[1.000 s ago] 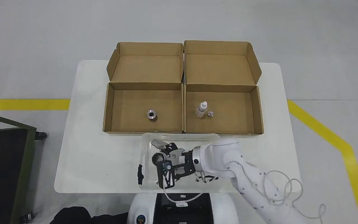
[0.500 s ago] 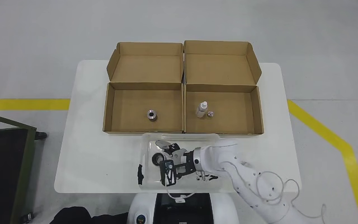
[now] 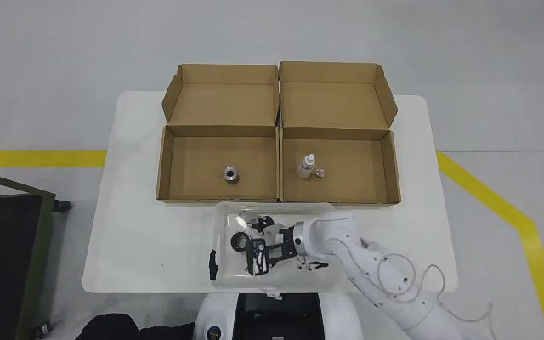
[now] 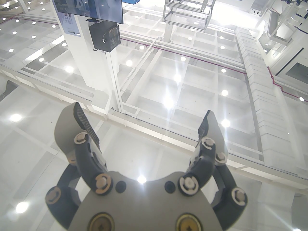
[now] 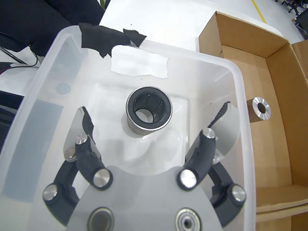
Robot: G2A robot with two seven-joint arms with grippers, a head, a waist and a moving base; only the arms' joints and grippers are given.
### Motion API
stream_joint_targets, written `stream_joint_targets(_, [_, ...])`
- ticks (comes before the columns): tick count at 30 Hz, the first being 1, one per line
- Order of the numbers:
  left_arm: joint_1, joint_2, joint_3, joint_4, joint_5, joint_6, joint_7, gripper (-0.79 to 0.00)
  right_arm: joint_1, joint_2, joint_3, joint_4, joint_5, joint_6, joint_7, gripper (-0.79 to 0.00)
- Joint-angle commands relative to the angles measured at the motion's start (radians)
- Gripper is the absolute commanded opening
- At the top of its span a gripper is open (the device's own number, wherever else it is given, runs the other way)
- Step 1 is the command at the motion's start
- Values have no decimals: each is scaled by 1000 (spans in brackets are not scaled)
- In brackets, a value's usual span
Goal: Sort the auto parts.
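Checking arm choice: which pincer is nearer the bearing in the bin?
Right. The right pincer is open inside the bin, with the bearing just ahead of it. The left pincer points up at the ceiling.

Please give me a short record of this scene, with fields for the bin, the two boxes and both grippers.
Clear bin: holds one upright bearing
Left box: one metal bushing
Right box: white part and small round part
Right gripper: open, in the bin, fingers apart from bearing
Left gripper: open, empty, pointing at ceiling
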Motion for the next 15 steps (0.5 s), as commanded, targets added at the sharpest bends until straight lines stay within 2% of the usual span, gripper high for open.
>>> stream_joint_targets(1, [0, 0, 0, 0, 0, 0, 0, 0, 4, 0, -4, 13, -3, 5, -7, -22])
stream_joint_targets(4, [0, 0, 0, 0, 0, 0, 0, 0, 11, -1, -11, 29, -3, 10, -16, -55])
stream_joint_targets(9, [0, 0, 0, 0, 0, 0, 0, 0, 23, -5, -25, 55, 3, 19, -30, -182])
stream_joint_targets(15, [0, 0, 0, 0, 0, 0, 0, 0, 41, -12, -46, 84, 8, 35, -43, -206])
